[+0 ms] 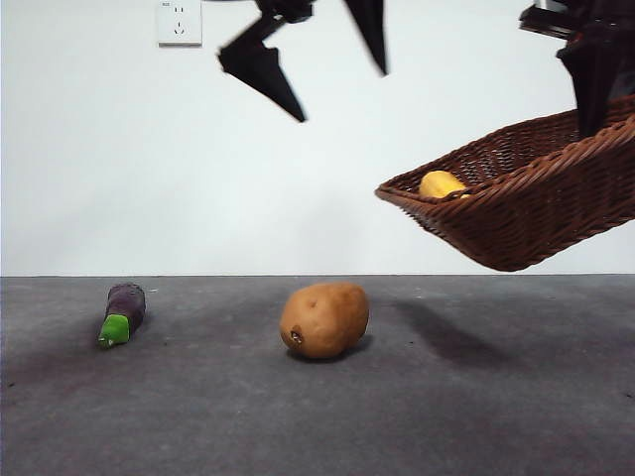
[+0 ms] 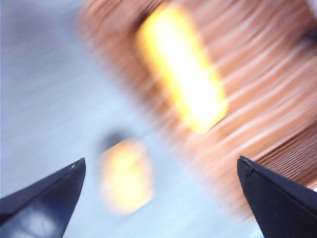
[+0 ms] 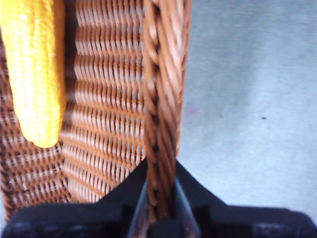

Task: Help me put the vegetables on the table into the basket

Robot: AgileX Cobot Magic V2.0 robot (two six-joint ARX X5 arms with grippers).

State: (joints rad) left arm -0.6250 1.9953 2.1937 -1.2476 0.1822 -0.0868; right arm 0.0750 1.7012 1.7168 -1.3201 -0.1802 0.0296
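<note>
Scene: a dark grey table (image 1: 317, 416), a white wall behind it, two robot arms above.
Basket: a brown wicker basket (image 1: 536, 193) hangs in the air, tilted, clear of the table.
Right gripper: the right gripper (image 3: 161, 198) is clenched on the basket's braided rim, one jaw on each side of the braid.
Left gripper: the left gripper (image 2: 158, 198) is spread wide and empty, high above the table, beside the basket; its own view is blurred.
In the basket: one yellow corn cob (image 3: 34, 69), lying against the woven wall.
On the table: one purple eggplant (image 1: 122, 313) with a green cap, lying on its side; one brown potato (image 1: 324, 319) well apart from it, nearer the basket.
Count: three vegetables, one in, two out; one basket.
Handling: the potato looks smooth, rounded and firm, likely to roll; grip it across its narrower middle. The eggplant seems small and light; take it across the purple body, not the tapering cap.
</note>
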